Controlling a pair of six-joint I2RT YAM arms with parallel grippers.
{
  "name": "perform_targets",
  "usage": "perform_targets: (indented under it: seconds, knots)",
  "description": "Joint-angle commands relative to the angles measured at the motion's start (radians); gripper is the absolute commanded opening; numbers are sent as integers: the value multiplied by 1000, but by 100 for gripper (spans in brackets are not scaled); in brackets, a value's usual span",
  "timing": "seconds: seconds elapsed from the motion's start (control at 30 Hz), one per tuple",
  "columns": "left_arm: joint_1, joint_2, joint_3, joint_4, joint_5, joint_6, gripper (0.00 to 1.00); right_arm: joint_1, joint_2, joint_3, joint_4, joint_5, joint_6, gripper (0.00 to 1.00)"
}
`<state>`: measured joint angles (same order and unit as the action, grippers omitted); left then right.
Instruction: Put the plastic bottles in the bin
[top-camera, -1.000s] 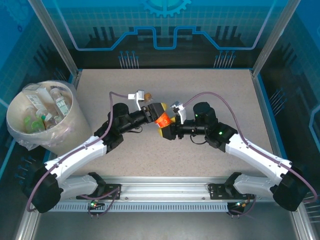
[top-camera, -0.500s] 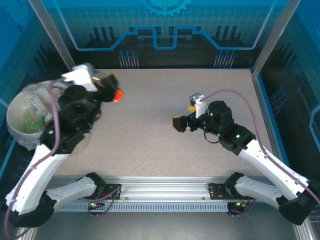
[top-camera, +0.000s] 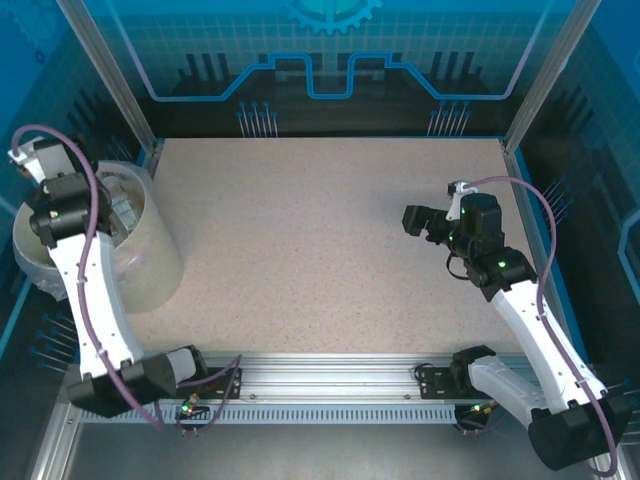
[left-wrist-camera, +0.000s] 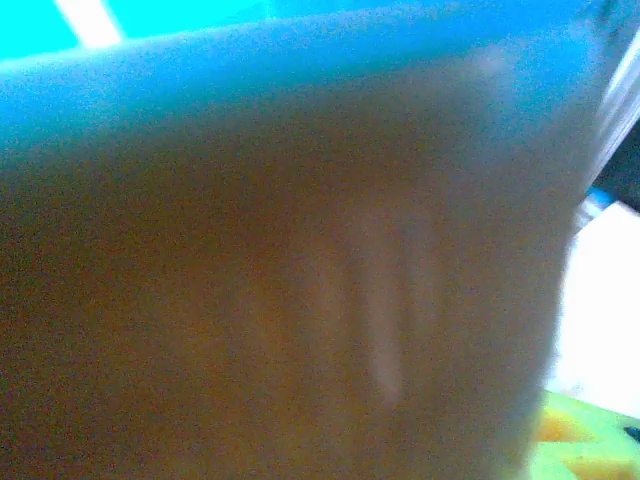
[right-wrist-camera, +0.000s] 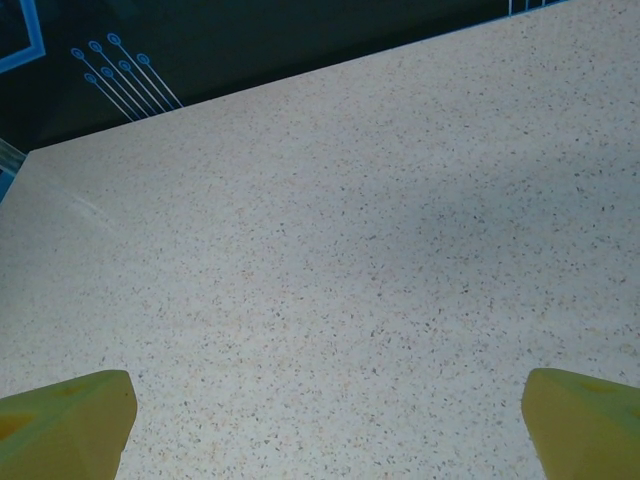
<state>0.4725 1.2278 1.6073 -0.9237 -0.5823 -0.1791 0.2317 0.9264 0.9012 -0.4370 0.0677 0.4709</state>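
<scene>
Cream-white bin (top-camera: 145, 268) stands at the table's (top-camera: 300, 250) left side, plastic bottles (top-camera: 128, 207) inside, mostly hidden. Left gripper (top-camera: 108, 205) reaches over its rim; I cannot tell its grip, as the wrist camera gives an orange-brown blur. Right gripper (top-camera: 412, 220) hovers above the table, 2 yellow fingertips (right-wrist-camera: 70, 425) wide apart, empty.

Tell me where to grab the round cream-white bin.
Probably pinch the rim on the table-facing side, from above: the round cream-white bin stands upright and open-topped, far wider than any gripper, with the left arm across its other side.
</scene>
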Motion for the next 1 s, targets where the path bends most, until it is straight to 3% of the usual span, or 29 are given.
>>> perform_targets:
  seconds: [0.0, 0.13, 0.23, 0.3, 0.37, 0.5, 0.63, 0.7, 0.8, 0.97]
  knots:
    - [87, 14, 5, -83, 159, -131, 76, -18, 16, 46, -32, -40, -8, 100]
    - [97, 29, 35, -105, 153, -158, 98, -18, 43, 65, -42, -53, -3, 100]
    - [97, 7, 92, -132, 201, -163, 99, -20, 46, 55, -42, -22, 9, 100]
    - [82, -36, 107, -109, 319, -174, 99, -21, 39, 36, -31, 24, 20, 100]
    - [19, -114, 80, -42, 422, -182, 99, -31, 33, 9, -5, 67, 32, 100]
    - [-169, -295, -88, 243, 647, -200, 99, -74, 26, -51, 42, 156, 53, 100]
    - [-363, -321, -227, 417, 782, -229, 99, -128, 23, -120, 110, 244, 51, 100]
    - [-456, -305, -312, 520, 795, -216, 99, -152, 24, -166, 172, 301, 10, 100]
    - [-573, -284, -496, 684, 729, -134, 99, -191, 50, -254, 301, 359, -86, 100]
    - [-593, -235, -761, 876, 581, -26, 99, -248, 181, -372, 538, 304, -251, 100]
